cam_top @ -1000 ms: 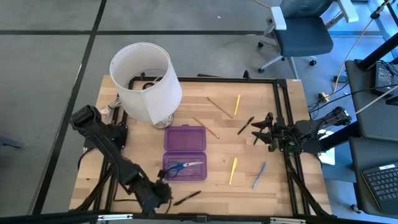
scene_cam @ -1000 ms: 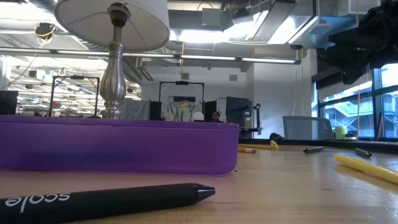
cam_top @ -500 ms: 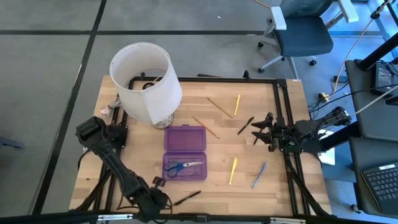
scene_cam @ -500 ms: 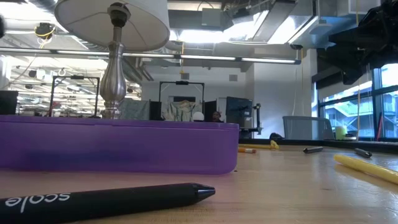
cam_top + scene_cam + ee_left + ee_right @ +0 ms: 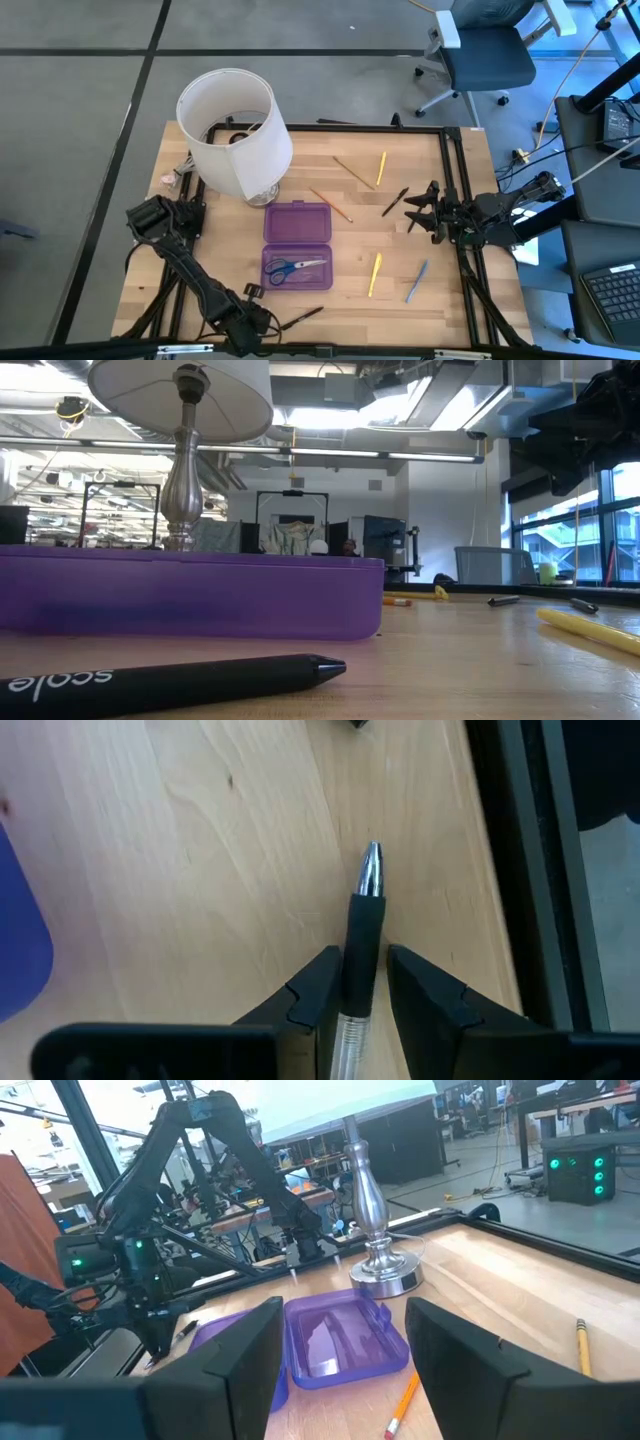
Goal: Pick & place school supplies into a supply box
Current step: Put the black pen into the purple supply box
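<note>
Your left hand (image 5: 355,985) brackets the clear pen with the black grip (image 5: 360,935), fingers at either side, closing for the pick on the wooden counter (image 5: 440,230). The translucent purple plastic box (image 5: 296,245) lies open nearby; your right hand (image 5: 420,211) waits open.

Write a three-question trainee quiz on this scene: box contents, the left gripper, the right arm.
1. True or false: the blue-handled scissors lie inside the open purple supply box.
2. What sits between the fingers of the left gripper? A) a yellow pencil B) a dark pen C) nothing
3. Fill in: the right gripper waits near the table's ____ edge, holding nothing.

Key: 1 true; 2 B, the dark pen; 3 right.
</note>
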{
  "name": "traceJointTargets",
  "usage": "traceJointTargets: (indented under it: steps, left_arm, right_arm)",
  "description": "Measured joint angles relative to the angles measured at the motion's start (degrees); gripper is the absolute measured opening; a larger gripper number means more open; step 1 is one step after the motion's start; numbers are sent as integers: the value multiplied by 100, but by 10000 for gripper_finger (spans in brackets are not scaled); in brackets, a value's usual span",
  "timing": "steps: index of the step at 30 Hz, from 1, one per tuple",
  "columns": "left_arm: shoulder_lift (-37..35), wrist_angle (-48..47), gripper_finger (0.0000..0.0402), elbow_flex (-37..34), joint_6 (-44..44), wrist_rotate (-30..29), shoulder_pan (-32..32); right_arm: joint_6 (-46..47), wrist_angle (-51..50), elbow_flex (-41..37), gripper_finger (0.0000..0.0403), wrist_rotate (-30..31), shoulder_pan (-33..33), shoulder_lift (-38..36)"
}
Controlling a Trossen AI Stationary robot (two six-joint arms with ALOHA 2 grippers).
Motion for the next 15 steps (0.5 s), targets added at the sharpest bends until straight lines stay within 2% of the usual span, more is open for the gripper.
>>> traceJointTargets:
  steps: [10,15]
  left_arm:
    - [-4,-37,18,10,114,-6,13]
    - [47,-519,25,406,10,39,15]
  right_arm:
    - [-74,0,0,215,0,-2,0]
    - [-130,-2,0,215,0,-2,0]
